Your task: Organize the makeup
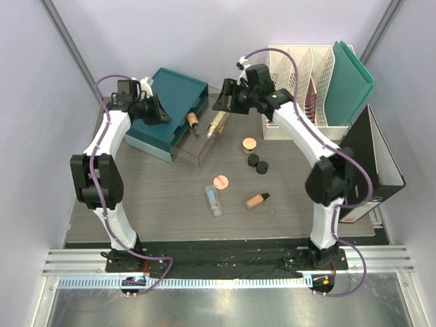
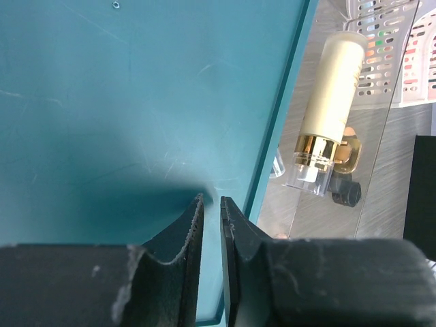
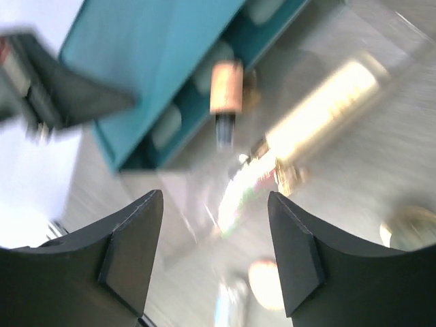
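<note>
A teal organizer (image 1: 170,109) stands at the back left with its clear drawer (image 1: 197,144) pulled out. In the drawer lie a tan bottle (image 1: 194,122) and a cream bottle (image 1: 216,125). On the table are a tan jar (image 1: 249,144), two black jars (image 1: 257,164), a round pink compact (image 1: 220,182), a clear tube (image 1: 213,200) and a peach bottle (image 1: 257,200). My left gripper (image 1: 158,112) is shut and empty over the organizer's top (image 2: 136,102). My right gripper (image 1: 221,102) is open and empty above the drawer. Its blurred view shows the tan bottle (image 3: 226,88) and cream bottle (image 3: 320,112).
White file holders (image 1: 300,75) with a green folder (image 1: 351,82) stand at the back right. A black binder (image 1: 378,163) lies along the right edge. Grey walls close in both sides.
</note>
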`<state>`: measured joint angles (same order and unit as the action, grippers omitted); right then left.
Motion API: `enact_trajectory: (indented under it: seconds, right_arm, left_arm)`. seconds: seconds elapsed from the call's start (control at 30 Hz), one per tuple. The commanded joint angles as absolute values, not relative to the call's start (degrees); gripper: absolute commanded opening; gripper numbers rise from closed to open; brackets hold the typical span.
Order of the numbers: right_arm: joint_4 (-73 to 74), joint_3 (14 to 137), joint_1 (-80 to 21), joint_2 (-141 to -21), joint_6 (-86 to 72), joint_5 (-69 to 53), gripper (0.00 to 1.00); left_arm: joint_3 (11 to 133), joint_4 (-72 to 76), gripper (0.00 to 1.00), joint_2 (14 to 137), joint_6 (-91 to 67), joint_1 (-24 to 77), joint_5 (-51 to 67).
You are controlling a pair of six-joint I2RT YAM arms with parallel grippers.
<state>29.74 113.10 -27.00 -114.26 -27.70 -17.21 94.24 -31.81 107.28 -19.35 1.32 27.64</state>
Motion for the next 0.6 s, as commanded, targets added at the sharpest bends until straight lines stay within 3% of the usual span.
enact_trajectory:
  seconds: [0.0,0.23,0.57]
  right_arm:
    - [42.7,103.6,-27.0,-103.9,-16.8,-14.3,0.69]
    - [52.1,86.7,-27.0,-94.5,-16.3,-12.0,0.72]
    - [69.2,81.7,-25.9,-97.1,-25.0,-16.2,0.73]
  left_arm:
    - [92.2,-38.6,0.18,111.0,-17.9,1.3,25.0]
    - [92.0,-38.8,0.18,111.6,-17.5,1.4,25.4]
    - [90.7,-38.1,0.18,111.5,-17.2,1.3,25.8]
